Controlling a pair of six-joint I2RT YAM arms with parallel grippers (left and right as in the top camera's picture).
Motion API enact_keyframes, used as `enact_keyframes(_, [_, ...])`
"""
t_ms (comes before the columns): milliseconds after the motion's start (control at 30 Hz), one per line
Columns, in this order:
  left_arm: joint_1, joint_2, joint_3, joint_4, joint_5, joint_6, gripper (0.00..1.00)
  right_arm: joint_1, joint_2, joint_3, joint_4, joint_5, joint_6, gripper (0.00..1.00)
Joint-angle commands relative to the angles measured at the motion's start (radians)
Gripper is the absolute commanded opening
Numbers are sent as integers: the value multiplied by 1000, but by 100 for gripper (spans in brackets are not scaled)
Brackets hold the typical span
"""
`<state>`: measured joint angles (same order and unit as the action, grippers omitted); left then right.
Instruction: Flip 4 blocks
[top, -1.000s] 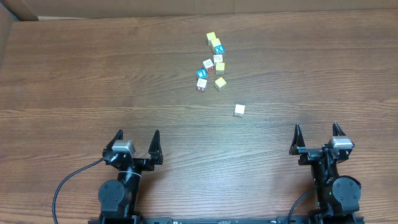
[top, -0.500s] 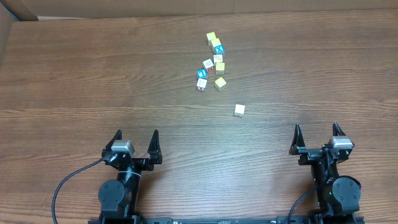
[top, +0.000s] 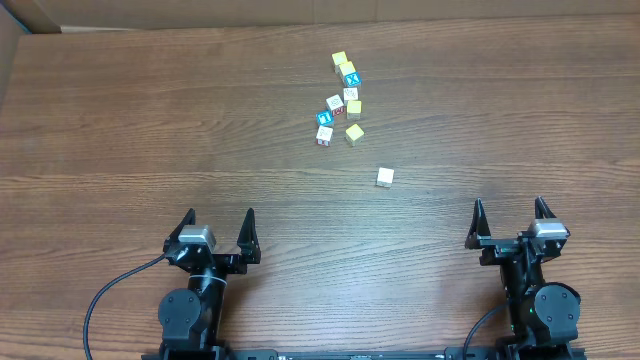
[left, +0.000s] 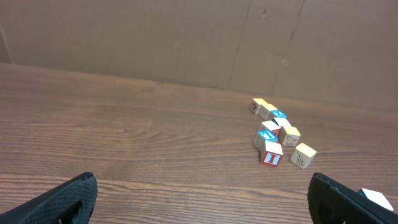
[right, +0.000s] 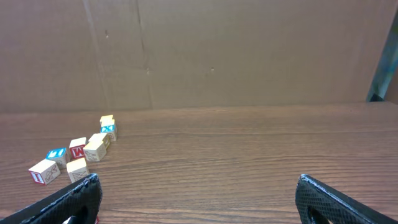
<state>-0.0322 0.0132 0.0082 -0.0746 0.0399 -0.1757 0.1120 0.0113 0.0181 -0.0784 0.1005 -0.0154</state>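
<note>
Both pincers spread wide, holding nothing: L gripper (top: 221, 216) & R gripper (top: 509, 206) at table (top: 150, 130) near edge. I see blocks (top: 353, 107) bunched nr far edge, right of ctr; lone block (top: 385, 177) apart, nearer me.

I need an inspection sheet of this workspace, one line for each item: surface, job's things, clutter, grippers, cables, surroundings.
Surface: brown wooden table, wood grain visible.
Job's things: cluster of small blocks at the far side, packed close together; one lone block apart from them, nearer the right arm.
Clutter: blue X cube sits inside the cluster.
Grippers: left gripper and right gripper are both open, hold nothing, and sit at the near edge, far from the blocks.
Cables: black cable loops from the left arm's base.
Surroundings: cardboard wall behind the table.
</note>
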Motion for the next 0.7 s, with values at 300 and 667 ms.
enact_keyframes(300, [-1, -9, 44, -27, 58, 22, 100, -3, -6, -10, 5, -5, -4, 100])
enact_keyframes(667, [-1, -6, 207, -153, 54, 22, 100, -3, -6, -10, 5, -5, -4, 100])
